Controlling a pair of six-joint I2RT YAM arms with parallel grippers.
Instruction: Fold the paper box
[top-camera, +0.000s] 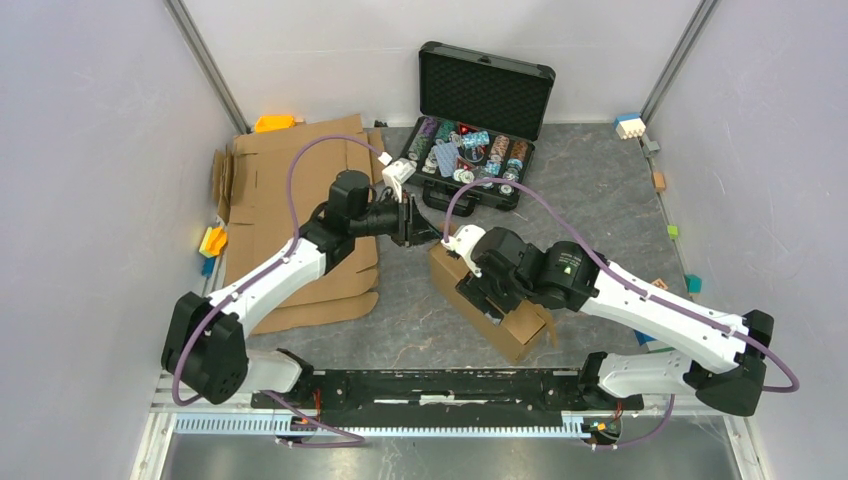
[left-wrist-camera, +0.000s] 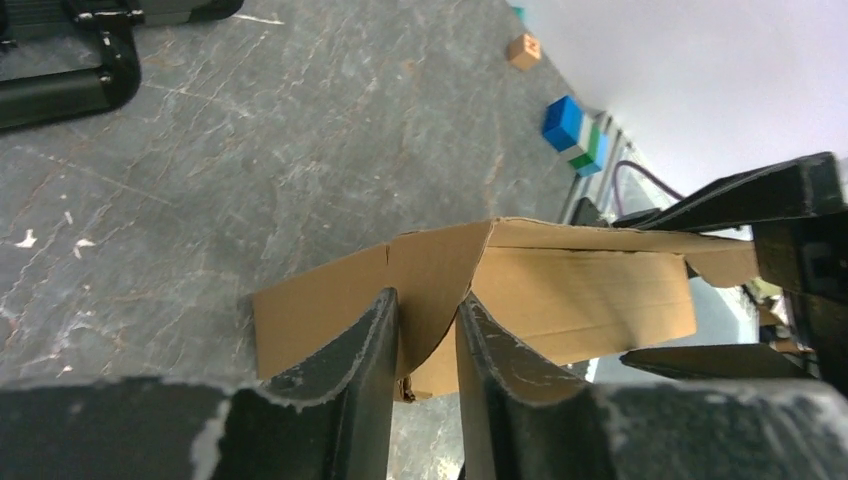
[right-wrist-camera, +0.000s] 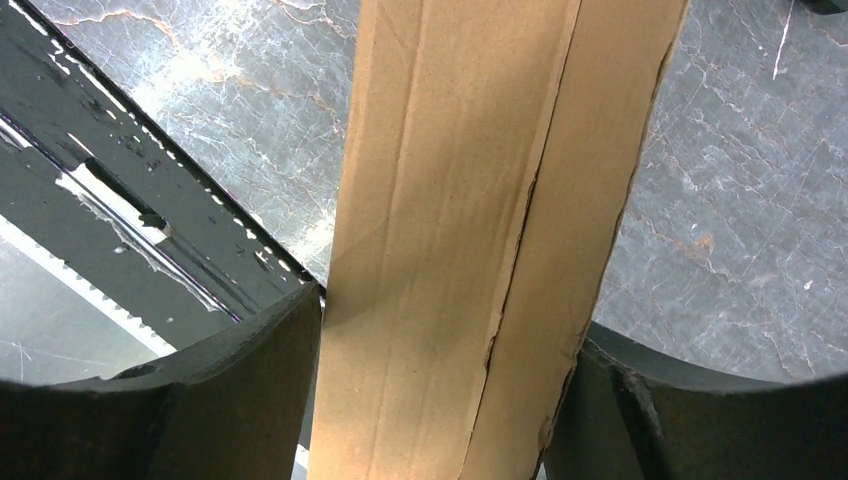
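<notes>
The paper box (top-camera: 515, 328) is plain brown cardboard, held partly folded above the grey table between the two arms. My right gripper (top-camera: 478, 285) straddles its middle. In the right wrist view the box (right-wrist-camera: 450, 150) fills the gap between both fingers (right-wrist-camera: 260, 390), and both press against its sides. My left gripper (top-camera: 418, 225) is at the box's far left end. In the left wrist view a rounded flap of the box (left-wrist-camera: 590, 290) sits between the nearly closed fingertips (left-wrist-camera: 375, 340) of the left gripper (left-wrist-camera: 425, 298).
An open black case (top-camera: 480, 110) with colourful chips stands at the back, just beyond the left gripper. Flat cardboard sheets (top-camera: 290, 170) lie on the left. Small coloured blocks (top-camera: 630, 125) sit along the walls. A black rail (top-camera: 440, 385) runs along the near edge.
</notes>
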